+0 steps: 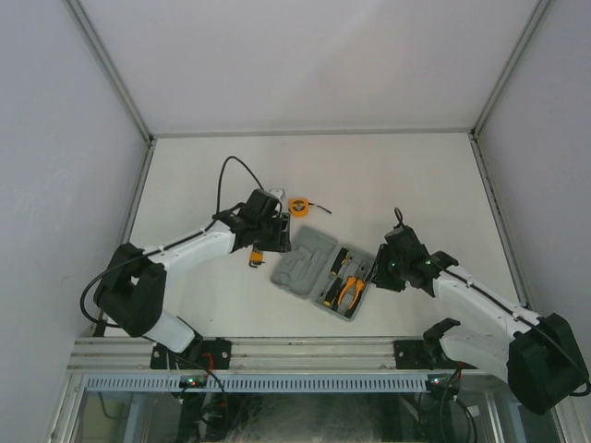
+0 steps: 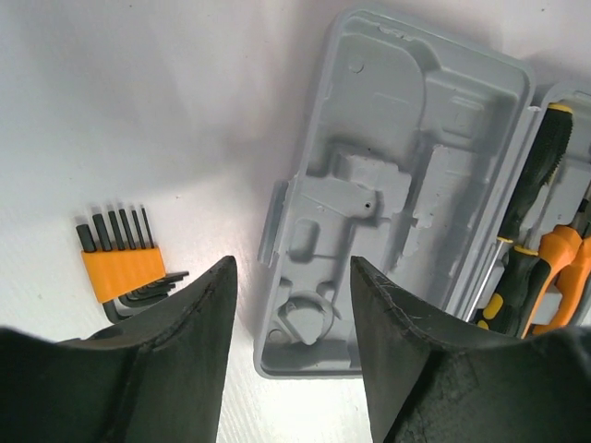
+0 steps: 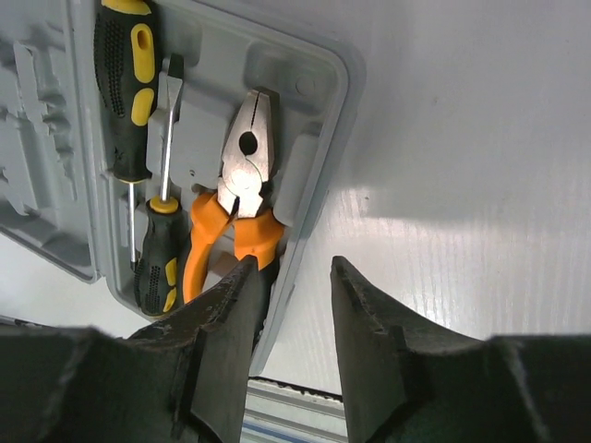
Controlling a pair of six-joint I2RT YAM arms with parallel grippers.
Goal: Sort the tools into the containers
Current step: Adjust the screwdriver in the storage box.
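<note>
- Left fingers [image 2: 189, 360] and right fingers [image 3: 222, 351] stand spread, pinching nothing.
- Pliers [image 3: 242, 198] and screwdrivers [image 3: 125, 92] sit in the case's [image 2: 425, 111] recesses, moulded for them.
- Hex-key set [image 2: 125, 268] lies beside the case's left edge; tape measure [image 1: 297, 205], it seems, beyond its far corner.

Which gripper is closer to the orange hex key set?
Left. The left gripper hovers just beside the hex key set; the right gripper is across the case, by the pliers.
</note>
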